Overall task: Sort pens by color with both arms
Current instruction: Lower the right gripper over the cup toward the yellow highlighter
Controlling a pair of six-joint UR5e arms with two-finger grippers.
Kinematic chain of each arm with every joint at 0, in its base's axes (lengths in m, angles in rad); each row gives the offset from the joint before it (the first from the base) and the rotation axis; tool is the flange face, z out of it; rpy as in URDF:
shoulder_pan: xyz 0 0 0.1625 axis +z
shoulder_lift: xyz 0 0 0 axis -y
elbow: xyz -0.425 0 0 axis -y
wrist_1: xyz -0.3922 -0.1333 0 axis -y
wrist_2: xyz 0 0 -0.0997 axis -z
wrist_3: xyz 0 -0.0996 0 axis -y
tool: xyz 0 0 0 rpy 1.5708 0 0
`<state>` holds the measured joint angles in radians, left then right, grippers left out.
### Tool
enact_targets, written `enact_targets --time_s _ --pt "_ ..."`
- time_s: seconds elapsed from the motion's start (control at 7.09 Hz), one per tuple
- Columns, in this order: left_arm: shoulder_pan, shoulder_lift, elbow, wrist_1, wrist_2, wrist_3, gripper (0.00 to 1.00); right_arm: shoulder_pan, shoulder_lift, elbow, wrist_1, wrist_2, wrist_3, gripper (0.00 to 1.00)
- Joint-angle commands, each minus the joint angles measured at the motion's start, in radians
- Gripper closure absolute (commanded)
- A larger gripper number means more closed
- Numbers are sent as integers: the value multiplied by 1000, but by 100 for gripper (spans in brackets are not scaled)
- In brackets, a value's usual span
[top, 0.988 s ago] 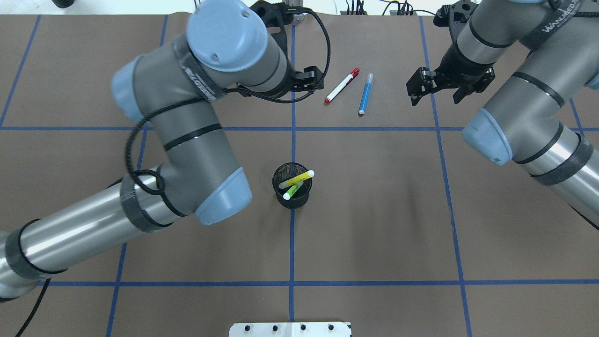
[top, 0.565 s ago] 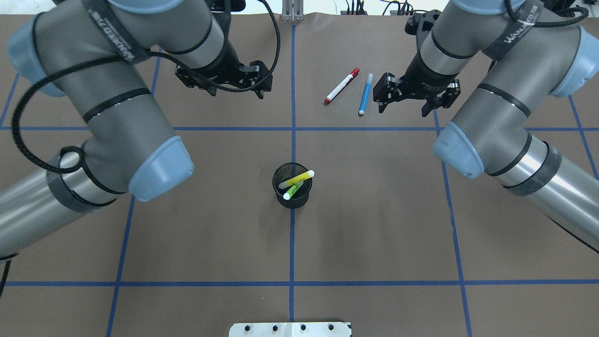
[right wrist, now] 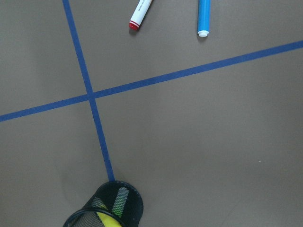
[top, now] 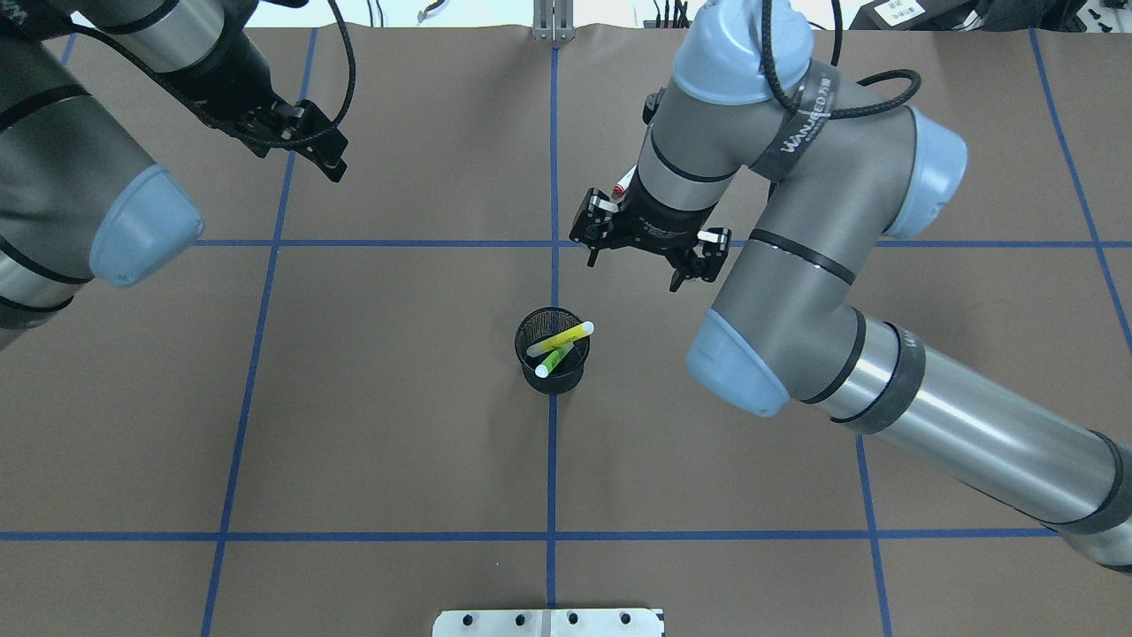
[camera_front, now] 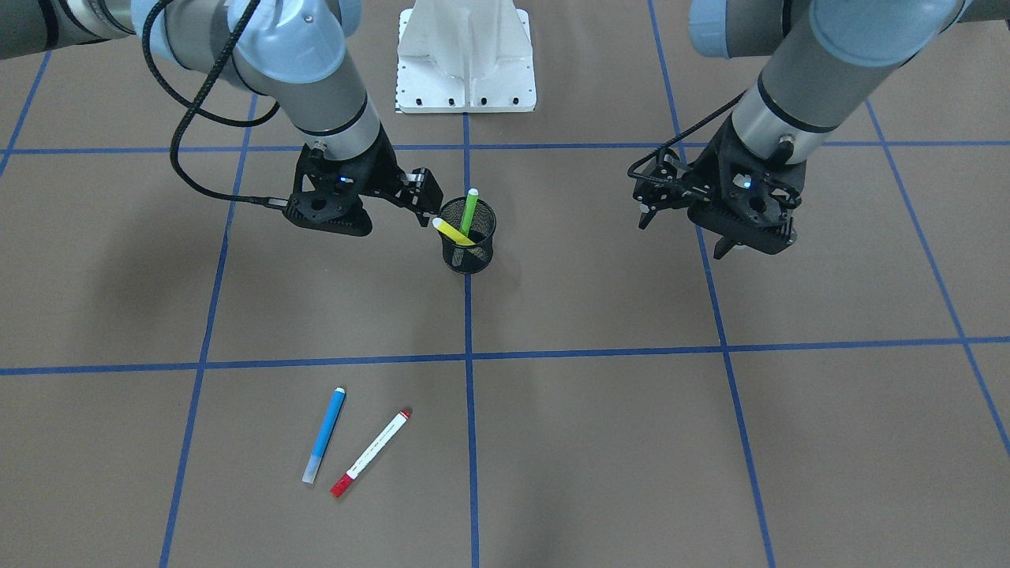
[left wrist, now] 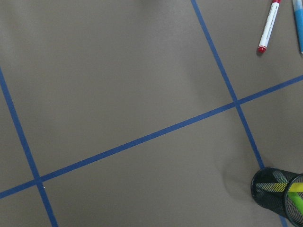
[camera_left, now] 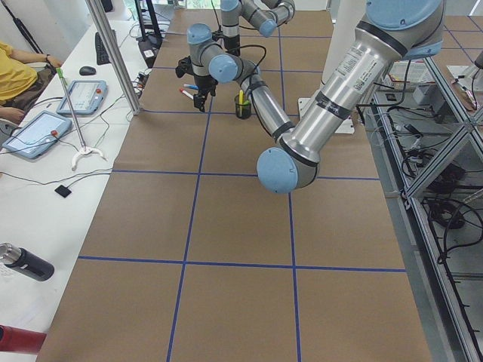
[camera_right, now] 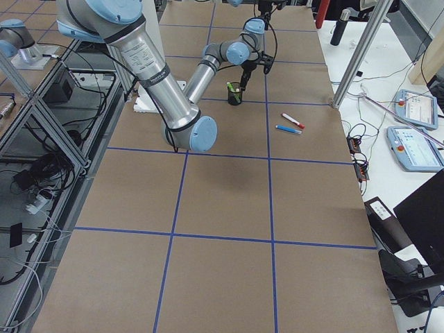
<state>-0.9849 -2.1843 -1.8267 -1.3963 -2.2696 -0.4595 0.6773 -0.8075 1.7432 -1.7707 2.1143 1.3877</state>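
With the right gripper (top: 638, 264) and left gripper (camera_front: 682, 235) both open and empty, and the blue pen (camera_front: 326, 432) and red pen (camera_front: 371, 452) lying well apart from the cup (top: 553, 382), I think the right one should pinch only the yellow pen (top: 566, 337) in it and lift straight up.

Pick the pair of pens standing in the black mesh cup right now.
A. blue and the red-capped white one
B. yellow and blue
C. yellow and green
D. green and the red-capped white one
C: the yellow pen and green pen stick out of the mesh cup, while the blue pen and red-capped white pen lie flat on the table.
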Motion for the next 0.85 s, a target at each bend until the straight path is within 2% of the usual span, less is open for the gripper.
enact_targets --time_s 0.0,0.14,0.42,0.71 --pt "-21 12 29 -1 -5 56 0 -82 136 -86 -155 -75 60 3" --pt "-24 12 35 -1 -5 64 0 -103 181 -135 -191 -79 67 5" --pt "-26 12 35 -1 -7 64 0 -145 272 -294 -188 -82 126 15" --pt "-31 12 41 -1 -18 62 0 -159 268 -298 -182 -83 111 41"
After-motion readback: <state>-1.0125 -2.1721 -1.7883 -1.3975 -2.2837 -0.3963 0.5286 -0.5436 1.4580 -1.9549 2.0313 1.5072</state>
